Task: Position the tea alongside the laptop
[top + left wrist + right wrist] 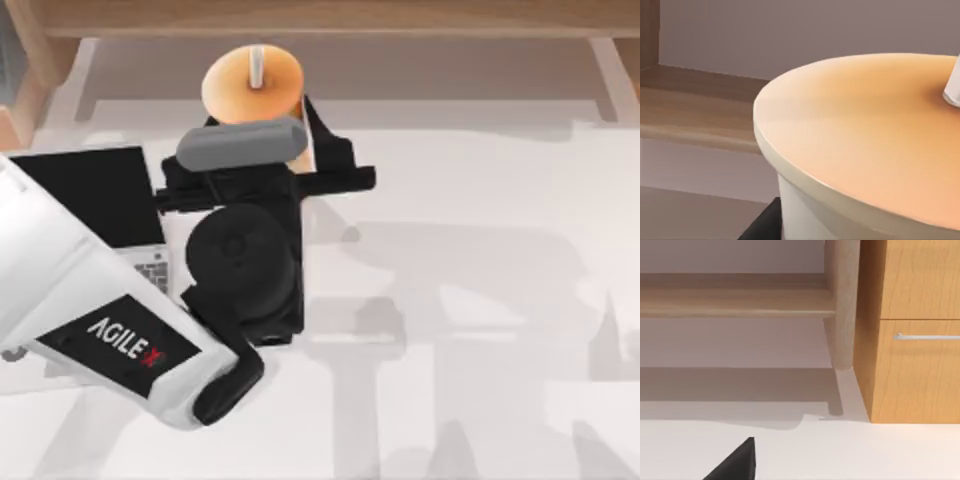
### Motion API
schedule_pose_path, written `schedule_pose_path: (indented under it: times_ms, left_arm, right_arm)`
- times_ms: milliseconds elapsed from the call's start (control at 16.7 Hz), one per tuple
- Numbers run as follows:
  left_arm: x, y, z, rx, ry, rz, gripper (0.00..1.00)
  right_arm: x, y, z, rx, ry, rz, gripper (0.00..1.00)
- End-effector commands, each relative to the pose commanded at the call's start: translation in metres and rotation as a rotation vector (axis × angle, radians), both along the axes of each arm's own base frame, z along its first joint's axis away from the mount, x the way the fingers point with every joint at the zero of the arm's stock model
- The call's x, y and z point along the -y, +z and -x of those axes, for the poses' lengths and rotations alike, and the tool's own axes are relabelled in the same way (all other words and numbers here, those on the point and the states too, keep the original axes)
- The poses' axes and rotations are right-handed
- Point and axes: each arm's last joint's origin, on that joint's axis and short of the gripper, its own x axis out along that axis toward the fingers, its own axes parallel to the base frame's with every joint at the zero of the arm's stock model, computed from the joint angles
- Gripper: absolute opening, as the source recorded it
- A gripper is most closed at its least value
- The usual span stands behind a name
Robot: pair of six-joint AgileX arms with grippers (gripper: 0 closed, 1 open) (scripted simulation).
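- Top view puts my left gripper (pixel 262 135) at the far side of the table (pixel 480 300), wrapped around the tea (pixel 252 85), whose orange lid and white straw (pixel 257 66) rise just beyond my wrist.
- Whether my claw is truly clenched on the cup I cannot tell: my own arm hides the fingertips from above, and the left wrist view gives me the lid (pixel 865 135) up close with just a dark finger edge below it.
- The tea stands just right of the laptop (pixel 100 195), whose black screen and a corner of keyboard peek out from under my white forearm.
- Risk one, as I judge it: the cup is tall and tapered, so a grip low on the narrow part could let it tilt or slip as I set it down.
- Risk two: my forearm hangs over the laptop; a careless sweep left could knock the screen or shove the laptop.
- Risk three: opening while the cup is off the surface or leaning would topple it.
- My right gripper (pixel 732 462) is parked, a dark fingertip edge over bare table.
- Count: one tea, one straw, one laptop, two arms.
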Motion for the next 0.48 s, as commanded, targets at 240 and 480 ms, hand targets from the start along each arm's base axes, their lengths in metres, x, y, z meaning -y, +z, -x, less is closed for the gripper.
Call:
schedule_pose_path:
  times_ms: [240,480]
  left_arm:
    - [-0.016,-0.004,0.025,-0.038,0.007,-0.037,0.00]
    - [-0.031,-0.009,0.050,-0.076,0.000,-0.083,0.00]
  right_arm:
    - [0.000,0.000,0.000,0.000,0.000,0.000,1.00]
    - [0.000,0.000,0.000,0.000,0.000,0.000,1.00]
